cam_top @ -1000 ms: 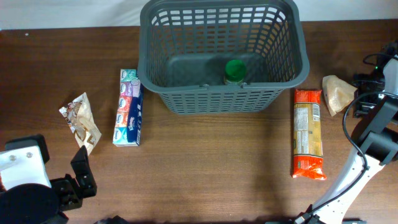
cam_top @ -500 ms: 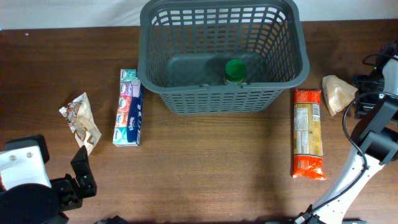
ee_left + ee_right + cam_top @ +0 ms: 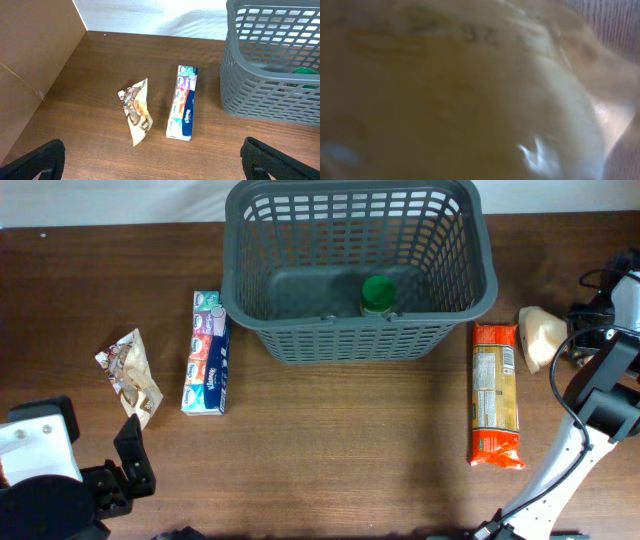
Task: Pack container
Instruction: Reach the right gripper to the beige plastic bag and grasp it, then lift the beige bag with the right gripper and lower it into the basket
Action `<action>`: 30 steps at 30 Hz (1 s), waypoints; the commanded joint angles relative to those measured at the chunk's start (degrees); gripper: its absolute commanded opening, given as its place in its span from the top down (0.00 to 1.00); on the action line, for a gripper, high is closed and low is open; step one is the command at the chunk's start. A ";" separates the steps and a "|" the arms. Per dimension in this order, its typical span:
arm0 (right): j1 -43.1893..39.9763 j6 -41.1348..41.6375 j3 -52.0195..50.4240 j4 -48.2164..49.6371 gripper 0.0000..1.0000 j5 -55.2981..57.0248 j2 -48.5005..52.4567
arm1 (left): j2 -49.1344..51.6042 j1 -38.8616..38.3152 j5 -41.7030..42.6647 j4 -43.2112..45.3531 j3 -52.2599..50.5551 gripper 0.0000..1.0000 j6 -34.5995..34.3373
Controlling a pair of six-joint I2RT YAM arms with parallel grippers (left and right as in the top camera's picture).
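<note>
A dark grey plastic container (image 3: 360, 330), rectangular with rounded corners, slotted lattice walls and a solid floor, stands at the far middle of a brown wood-grain table (image 3: 350, 440). A round green-capped jar (image 3: 378, 292) sits inside it against the near wall. Left of the container and just beside it lies a long, slim cardboard tissue pack (image 3: 208, 352) printed in blue, red and teal. Farther left again is a crumpled, glossy snack wrapper (image 3: 130, 375). To the container's right lies a flat orange-ended pasta packet (image 3: 496, 393) with a clear crinkled film, at right angles to the table's front edge. Beyond it rests a rounded tan pouch (image 3: 538, 335), with the right gripper (image 3: 568, 345) right at its outer side. From above, the dark wrist hides how that gripper's jaws stand. The right wrist camera shows only the pouch, pressed so close that it fills the frame as a blurred, shiny, yellow-brown skin with faint printed digits. No finger is in sight there, so whether the tool is clamped on the pouch cannot be told. The left gripper (image 3: 152, 150) is held high near the table's front edge, well to the container's left. Its black fingers (image 3: 45, 160) are spread wide at the two bottom corners of the left wrist view, with nothing between them. That view also shows a tall brown board (image 3: 35, 55) rising beyond the wrapper on the side away from the container, and the wrapper's printed face, both unclear from above.
</note>
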 commanded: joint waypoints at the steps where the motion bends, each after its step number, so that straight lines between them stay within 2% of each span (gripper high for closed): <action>1: -0.02 0.07 -0.42 -0.52 0.96 -0.04 1.81 | 0.07 0.35 0.22 -0.02 -0.15 0.00 0.72; 7: -0.02 -0.87 0.26 -1.22 0.96 -3.45 1.60 | 0.07 0.35 0.22 -0.02 -0.15 0.00 0.72; 12: -0.02 -4.31 6.03 -1.14 0.96 -8.04 0.04 | 0.07 0.35 0.20 -0.02 -0.15 0.01 0.72; 20: 0.09 -13.55 31.10 -1.20 0.96 -20.83 -1.55 | 0.07 0.35 0.20 -0.02 -0.15 0.00 0.72; 26: 1.73 -13.70 54.97 -0.48 0.96 -34.77 -1.55 | 0.07 0.35 0.20 -0.02 -0.15 0.00 0.72; 30: 5.03 -13.90 56.81 6.95 0.96 -42.56 -6.16 | 0.07 0.35 0.20 -0.02 -0.15 0.00 0.72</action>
